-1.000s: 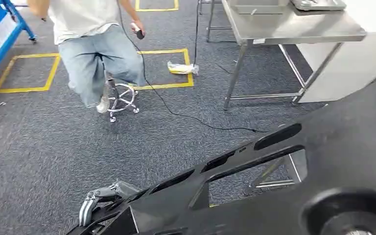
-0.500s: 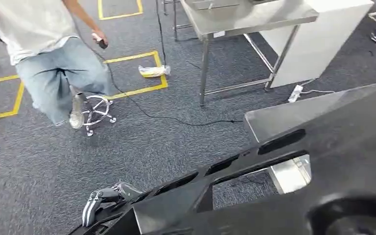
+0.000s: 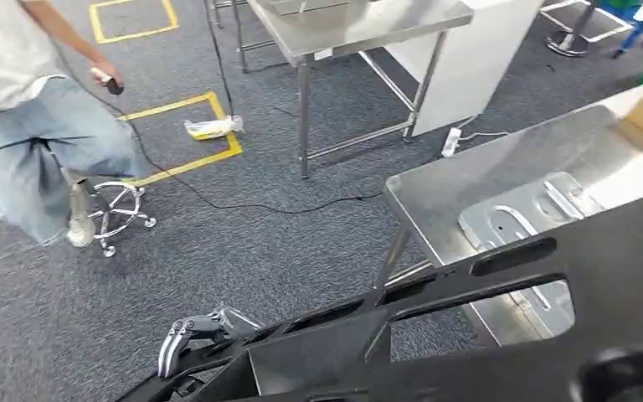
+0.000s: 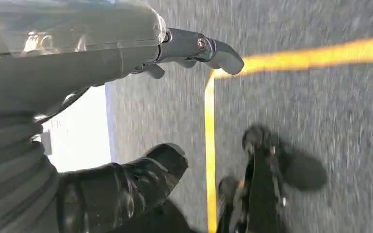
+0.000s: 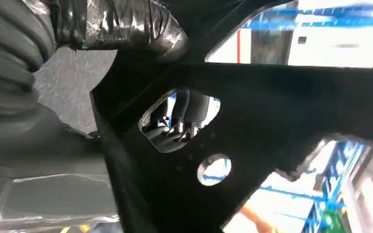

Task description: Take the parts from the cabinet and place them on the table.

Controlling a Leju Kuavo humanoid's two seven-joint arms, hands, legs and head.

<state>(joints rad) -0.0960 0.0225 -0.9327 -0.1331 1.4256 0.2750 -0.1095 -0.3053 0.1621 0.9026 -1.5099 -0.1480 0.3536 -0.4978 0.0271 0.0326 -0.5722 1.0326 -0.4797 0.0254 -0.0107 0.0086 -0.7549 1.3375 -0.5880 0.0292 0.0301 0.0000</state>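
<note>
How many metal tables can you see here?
2: one steel table right in front, behind the big black part; another table farther back. More may be out of view.

Left hand (image 4: 126, 121) above grey carpet (image 4: 320, 97) crossed by yellow tape (image 4: 209, 160).

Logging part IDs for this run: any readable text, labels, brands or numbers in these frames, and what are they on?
None readable.
Black part, held by the right hand: no marking visible.
Near table and the metal plate on it: no text.
Small white tag on the edge of the far table: too small to read.
Yellow floor tape: plain lines, no characters.
Wrist views: blurred, nothing legible.
</note>
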